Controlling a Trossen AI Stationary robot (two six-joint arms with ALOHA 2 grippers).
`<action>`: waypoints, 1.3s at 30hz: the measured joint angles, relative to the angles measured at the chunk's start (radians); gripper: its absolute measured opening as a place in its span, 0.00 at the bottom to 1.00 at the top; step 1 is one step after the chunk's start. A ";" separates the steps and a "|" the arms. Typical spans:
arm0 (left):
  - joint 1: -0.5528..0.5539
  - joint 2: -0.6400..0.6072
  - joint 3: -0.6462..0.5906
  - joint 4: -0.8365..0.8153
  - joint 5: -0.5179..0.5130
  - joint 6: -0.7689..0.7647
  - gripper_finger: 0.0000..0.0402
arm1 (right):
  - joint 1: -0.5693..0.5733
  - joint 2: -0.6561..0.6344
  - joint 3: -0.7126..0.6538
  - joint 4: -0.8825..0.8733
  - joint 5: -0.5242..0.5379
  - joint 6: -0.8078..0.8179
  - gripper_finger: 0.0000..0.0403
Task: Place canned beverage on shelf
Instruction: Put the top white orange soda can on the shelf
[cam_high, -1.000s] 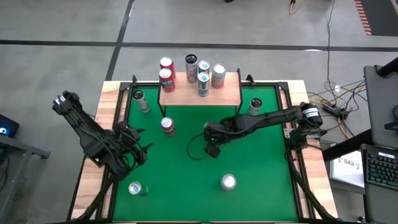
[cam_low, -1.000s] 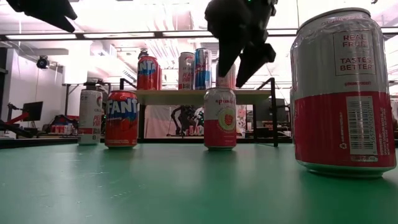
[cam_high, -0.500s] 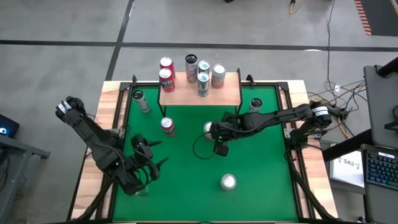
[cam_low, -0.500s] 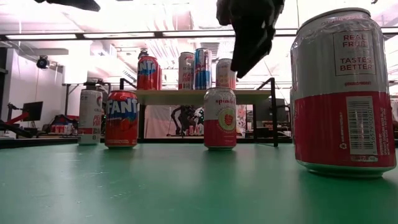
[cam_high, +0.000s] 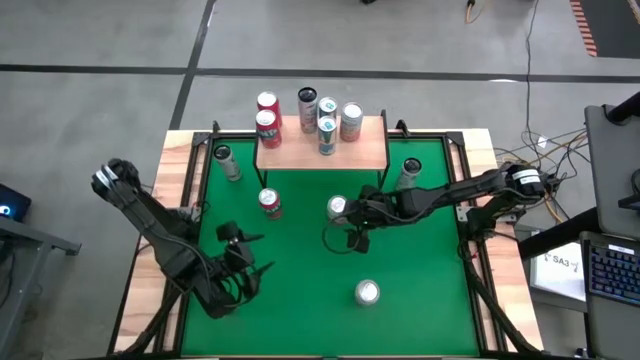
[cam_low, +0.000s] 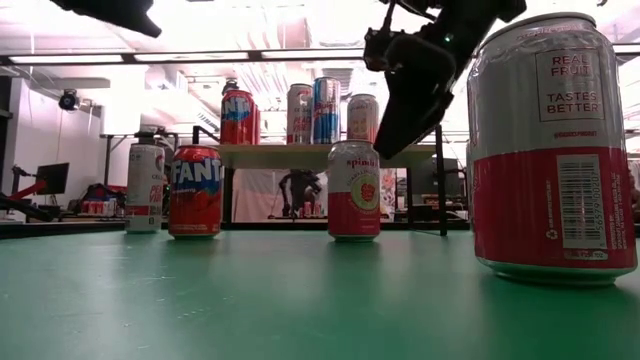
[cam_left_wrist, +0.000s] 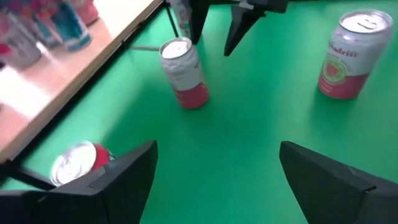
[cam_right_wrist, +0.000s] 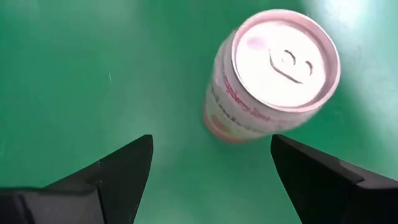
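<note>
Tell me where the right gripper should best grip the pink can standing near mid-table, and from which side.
Probably the pink can by its round side wall, below the rim, coming down from above: it stands upright with bare green mat around it. The right gripper hangs open beside it, not touching.

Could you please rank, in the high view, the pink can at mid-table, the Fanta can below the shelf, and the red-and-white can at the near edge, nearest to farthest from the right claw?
1. Pink can, just beside the right claw, toward the shelf.
2. Red-and-white can, near-edge side.
3. Fanta can, toward the left arm.
</note>
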 joint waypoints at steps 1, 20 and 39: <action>0.000 -0.008 0.000 0.000 0.002 0.029 0.80 | 0.000 0.000 -0.004 0.021 0.000 -0.001 0.79; 0.082 -0.253 -0.426 0.979 0.317 0.835 0.71 | -0.020 0.002 0.001 0.147 0.003 -0.040 0.79; 0.126 -0.614 -0.619 1.028 0.311 1.010 0.68 | -0.020 0.034 -0.015 0.294 0.080 -0.060 0.79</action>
